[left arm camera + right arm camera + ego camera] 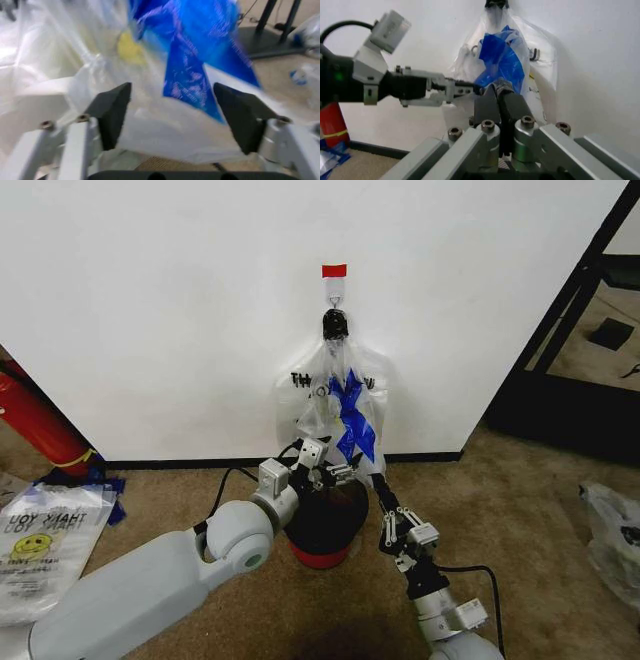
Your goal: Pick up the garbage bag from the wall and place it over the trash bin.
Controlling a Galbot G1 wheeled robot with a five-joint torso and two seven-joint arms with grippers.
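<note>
**Inspector:** Where is the bag located?

**Recorder:** The bag (338, 395) is seen hanging flat against the wall (180, 300), suspended from a dark hook (335, 326) just below a red tape strip (334, 271). Black lettering is noted on its clear plastic, and blue material (353, 415) is seen at its middle.

**Inspector:** And the bin?

**Recorder:** The bin (328, 525) is recorded on the carpet directly below the bag, close to the baseboard (180, 463). Its red base is visible.

**Inspector:** Condition of the left gripper?

**Recorder:** The left gripper (335, 473) is held above the bin at the bag's lower edge. In the left wrist view its two dark pads (112, 112) are spread wide, with the bag's lower plastic and the blue material lying between them. No grasp is observed; nothing is clamped.

**Inspector:** The right gripper?

**Recorder:** The right gripper (392, 523) is raised just right of the bin, beneath the bag's right side. In the right wrist view its fingers (487, 107) are pressed together, and the bag's plastic edge is seen held between them.

**Inspector:** Other items noted?

**Recorder:** A second printed bag (40, 545) lies on the floor at far left, near a red cylinder (40, 425).
</note>
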